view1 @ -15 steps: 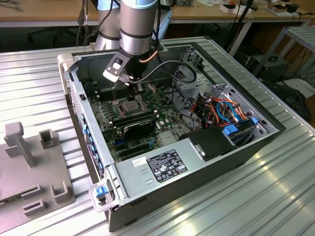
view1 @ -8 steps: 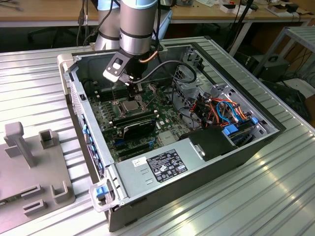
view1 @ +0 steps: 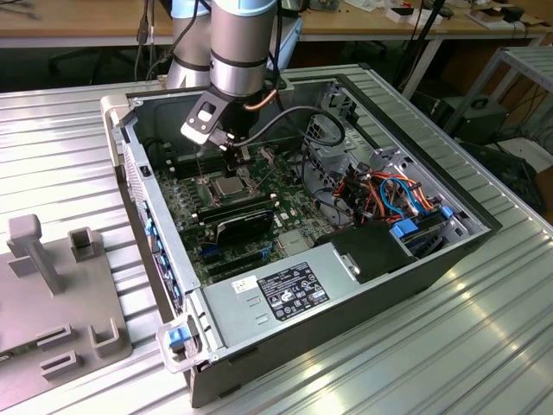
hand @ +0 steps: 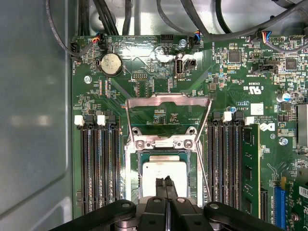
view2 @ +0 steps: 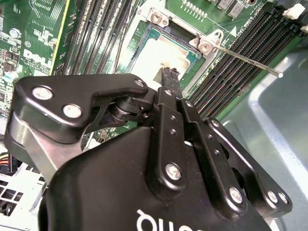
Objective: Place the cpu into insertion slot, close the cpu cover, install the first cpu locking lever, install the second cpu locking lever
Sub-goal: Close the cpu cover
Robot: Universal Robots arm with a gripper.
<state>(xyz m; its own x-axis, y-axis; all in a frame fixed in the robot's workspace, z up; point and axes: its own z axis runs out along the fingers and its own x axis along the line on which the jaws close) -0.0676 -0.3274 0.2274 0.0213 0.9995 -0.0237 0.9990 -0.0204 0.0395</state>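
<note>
The cpu point(hand: 163, 173), a silvery square chip, lies flat in the insertion slot point(hand: 134, 168) on the green board. It also appears in the second wrist view point(view2: 156, 55) and in the exterior view point(view1: 229, 185). The cpu cover point(hand: 168, 99) stands swung open beyond the slot, and the board shows through its window. My gripper point(hand: 166, 185) hovers just over the cpu's near edge, fingers pressed together with nothing between them. Its black fingertips point(view2: 168, 74) sit right above the chip. A thin metal locking lever point(view2: 245, 60) sticks out unlatched beside the slot.
The board sits deep in an open computer case point(view1: 346, 303) with tall walls. Black memory slots point(hand: 98, 163) flank the socket on both sides, one holding a green memory stick point(hand: 250, 168). Cables point(view1: 389, 194) crowd the case's far end. A grey fixture point(view1: 52, 285) lies outside on the ribbed table.
</note>
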